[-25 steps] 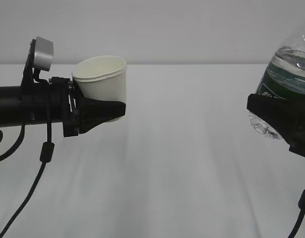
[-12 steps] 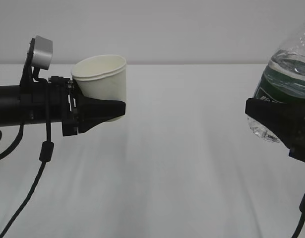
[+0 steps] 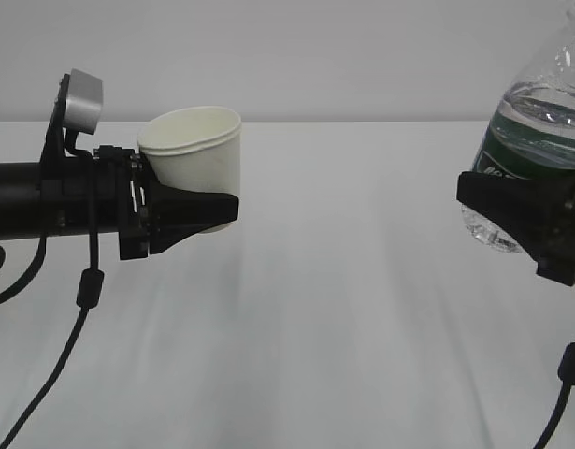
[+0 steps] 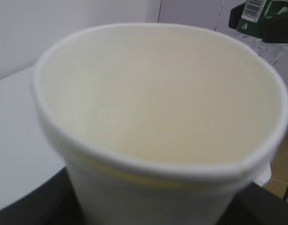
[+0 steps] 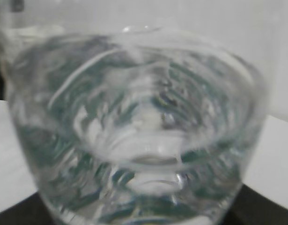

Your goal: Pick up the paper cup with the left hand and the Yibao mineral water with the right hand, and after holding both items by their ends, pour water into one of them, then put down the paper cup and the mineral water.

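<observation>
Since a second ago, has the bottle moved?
Yes. The bottle in the right gripper has shifted left and slightly up against the table's far edge, toward the cup.

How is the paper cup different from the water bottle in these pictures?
The cup is white and opaque; the bottle is clear with a green label. The cup looks empty; the bottle holds water. The cup stands nearly upright; the bottle tilts. Each is gripped near its base, off the table.
</observation>
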Controlling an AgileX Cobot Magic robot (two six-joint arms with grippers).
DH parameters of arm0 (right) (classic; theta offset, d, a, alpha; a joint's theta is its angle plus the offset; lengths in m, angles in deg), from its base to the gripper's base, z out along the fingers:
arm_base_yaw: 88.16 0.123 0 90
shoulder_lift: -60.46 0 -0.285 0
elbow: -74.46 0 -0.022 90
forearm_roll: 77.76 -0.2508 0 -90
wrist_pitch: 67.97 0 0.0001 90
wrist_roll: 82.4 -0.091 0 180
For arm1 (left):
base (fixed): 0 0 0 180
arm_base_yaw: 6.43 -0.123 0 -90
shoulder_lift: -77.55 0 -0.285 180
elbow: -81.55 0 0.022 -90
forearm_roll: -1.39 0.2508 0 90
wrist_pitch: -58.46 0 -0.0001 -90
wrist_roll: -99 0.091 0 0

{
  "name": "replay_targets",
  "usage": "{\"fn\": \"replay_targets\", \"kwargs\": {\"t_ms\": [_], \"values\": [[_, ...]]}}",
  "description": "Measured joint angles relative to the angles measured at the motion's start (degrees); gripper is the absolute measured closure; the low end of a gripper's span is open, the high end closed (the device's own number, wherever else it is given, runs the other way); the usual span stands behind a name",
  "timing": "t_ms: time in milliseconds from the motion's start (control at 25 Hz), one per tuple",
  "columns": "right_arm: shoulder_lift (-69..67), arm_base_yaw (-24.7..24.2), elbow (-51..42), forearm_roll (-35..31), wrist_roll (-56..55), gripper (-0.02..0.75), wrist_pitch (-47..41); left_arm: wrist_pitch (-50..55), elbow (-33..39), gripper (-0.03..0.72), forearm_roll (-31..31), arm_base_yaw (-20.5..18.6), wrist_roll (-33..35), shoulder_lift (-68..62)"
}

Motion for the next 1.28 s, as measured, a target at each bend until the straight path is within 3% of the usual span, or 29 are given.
{"fn": "replay_targets", "kwargs": {"t_ms": [320, 960, 1280], "values": [[-5.6, 0.0, 3.2, 1.7, 0.0, 0.321, 0.0, 0.3, 0.0, 0.218, 0.0, 0.2, 1.3, 0.0], [-8.9, 0.0, 6.5, 5.3, 0.0, 0.321, -0.2, 5.0, -2.8, 0.218, -2.9, 10.0, 3.4, 0.0], [-8.9, 0.0, 8.3, 7.7, 0.1, 0.321, -0.8, 6.3, -2.8, 0.218, -3.9, 11.3, 3.5, 0.0]]}}
